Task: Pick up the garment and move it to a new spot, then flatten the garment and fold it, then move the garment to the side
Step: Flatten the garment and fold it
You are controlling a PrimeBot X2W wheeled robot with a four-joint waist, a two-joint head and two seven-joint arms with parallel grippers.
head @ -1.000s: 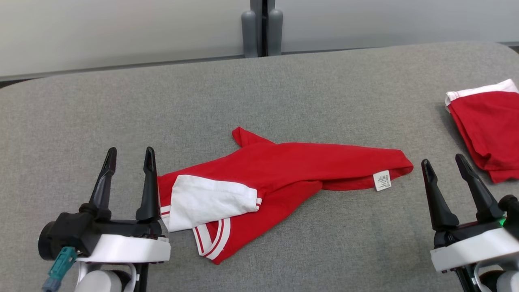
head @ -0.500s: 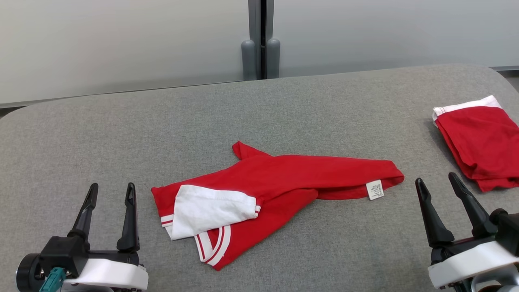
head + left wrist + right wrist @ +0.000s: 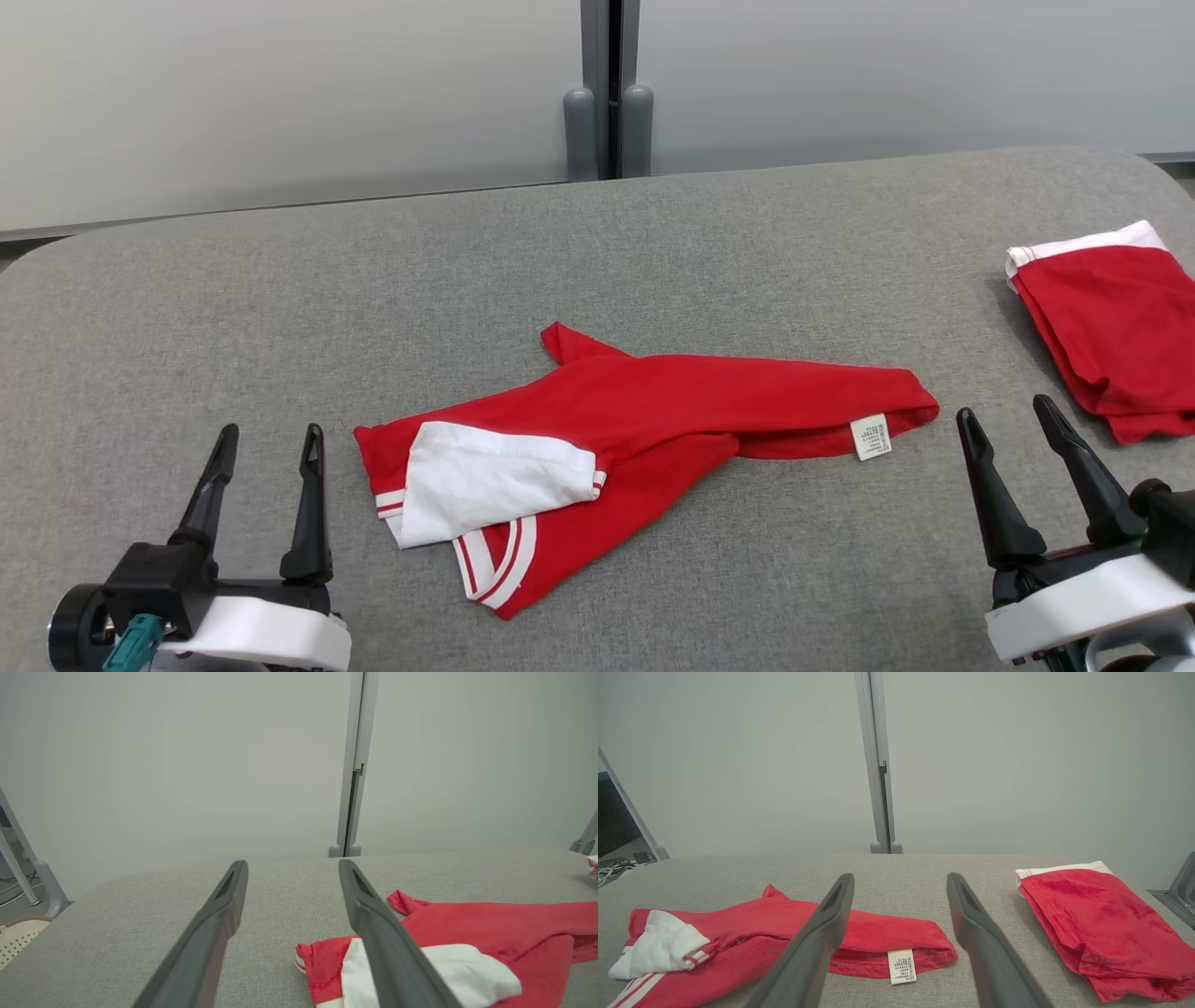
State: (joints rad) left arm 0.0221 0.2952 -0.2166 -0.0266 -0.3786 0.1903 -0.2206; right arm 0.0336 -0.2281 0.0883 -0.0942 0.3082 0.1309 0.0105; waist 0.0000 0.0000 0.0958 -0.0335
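garment [image 3: 672, 401] with label [image 3: 901, 966] facing right wrist view

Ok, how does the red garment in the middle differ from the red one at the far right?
The middle garment lies spread out, twisted and rumpled; the right garment is folded into a compact stack. The middle garment shows a white sleeve, striped trim and a care label; the right garment shows a white band along its far edge. Both are red with white, lying on the grey table.

white care label [image 3: 870, 437] on red garment [image 3: 672, 401], print illegible
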